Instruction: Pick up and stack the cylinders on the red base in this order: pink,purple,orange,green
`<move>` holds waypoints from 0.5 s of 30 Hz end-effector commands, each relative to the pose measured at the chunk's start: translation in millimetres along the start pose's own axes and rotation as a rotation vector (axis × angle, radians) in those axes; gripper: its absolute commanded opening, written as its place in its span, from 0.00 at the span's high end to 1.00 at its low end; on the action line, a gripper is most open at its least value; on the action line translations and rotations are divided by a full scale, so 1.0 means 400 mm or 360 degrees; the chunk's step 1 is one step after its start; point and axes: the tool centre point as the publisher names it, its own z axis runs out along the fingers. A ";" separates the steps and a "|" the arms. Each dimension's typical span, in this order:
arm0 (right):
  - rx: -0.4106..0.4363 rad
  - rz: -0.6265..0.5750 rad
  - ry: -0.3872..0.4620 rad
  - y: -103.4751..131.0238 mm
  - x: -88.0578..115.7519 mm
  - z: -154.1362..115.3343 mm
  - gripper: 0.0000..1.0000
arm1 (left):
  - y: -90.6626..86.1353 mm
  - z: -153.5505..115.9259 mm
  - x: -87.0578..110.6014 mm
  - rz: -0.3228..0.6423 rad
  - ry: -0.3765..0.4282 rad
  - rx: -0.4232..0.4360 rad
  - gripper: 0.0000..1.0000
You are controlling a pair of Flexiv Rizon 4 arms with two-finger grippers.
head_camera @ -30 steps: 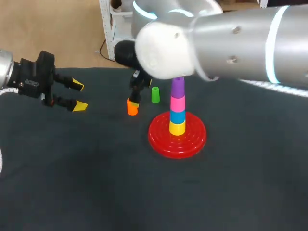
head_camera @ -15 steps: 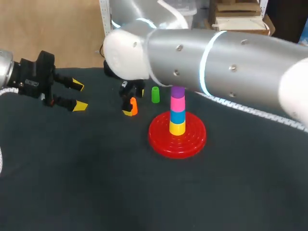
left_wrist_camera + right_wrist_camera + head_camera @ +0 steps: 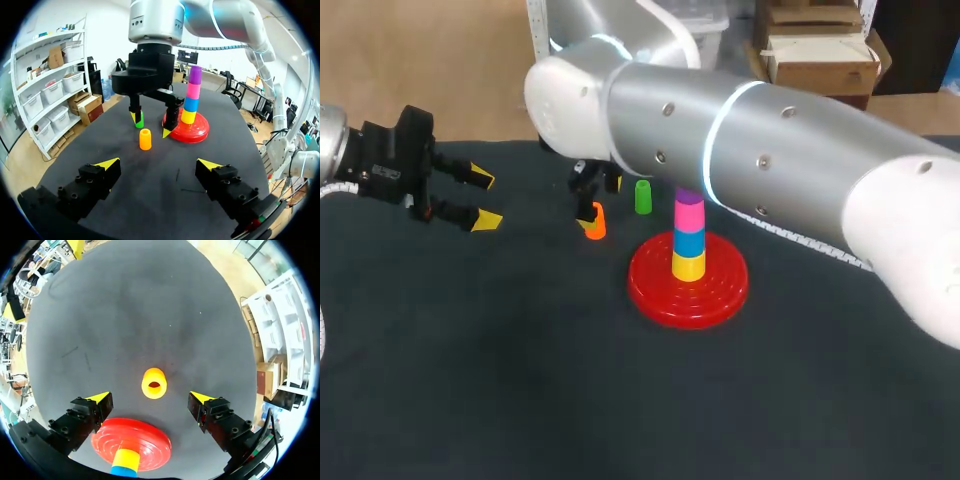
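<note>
Head view: right gripper (image 3: 592, 205) spread above orange cylinder (image 3: 594, 224), which stands near the table (image 3: 520, 380) far edge, beside red base (image 3: 688, 290).
Left wrist view: left gripper (image 3: 158, 163) spread, empty; pink cylinder (image 3: 192, 90) and purple cylinder (image 3: 194, 75) stacked.
Right wrist view: orange cylinder untouched.
Step, as judged: orange pickup; next, descend and pinch.

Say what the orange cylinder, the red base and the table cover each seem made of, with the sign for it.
The orange cylinder is probably moulded plastic: smooth, evenly coloured, with a hole in its top. The red base is likely glossy plastic; its ridged rings catch light. The table cover looks like dark matte cloth or felt, showing no shine.
</note>
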 end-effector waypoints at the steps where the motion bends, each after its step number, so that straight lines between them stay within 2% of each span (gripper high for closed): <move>1: -0.0007 -0.0015 0.0001 -0.010 -0.009 0.006 0.00 | -0.003 0.000 0.003 0.0004 -0.0007 -0.0006 0.00; 9: -0.0007 -0.0046 0.0014 -0.027 -0.025 0.021 0.01 | -0.003 0.000 0.003 0.0004 -0.0007 -0.0006 0.00; 12: 0.0000 -0.0054 0.0021 -0.033 -0.032 0.027 0.22 | -0.003 0.000 0.003 0.0004 -0.0007 -0.0006 0.00; 15: 0.0008 -0.0060 0.0020 -0.040 -0.040 0.029 0.29 | -0.003 0.000 0.003 0.0004 -0.0007 -0.0006 0.00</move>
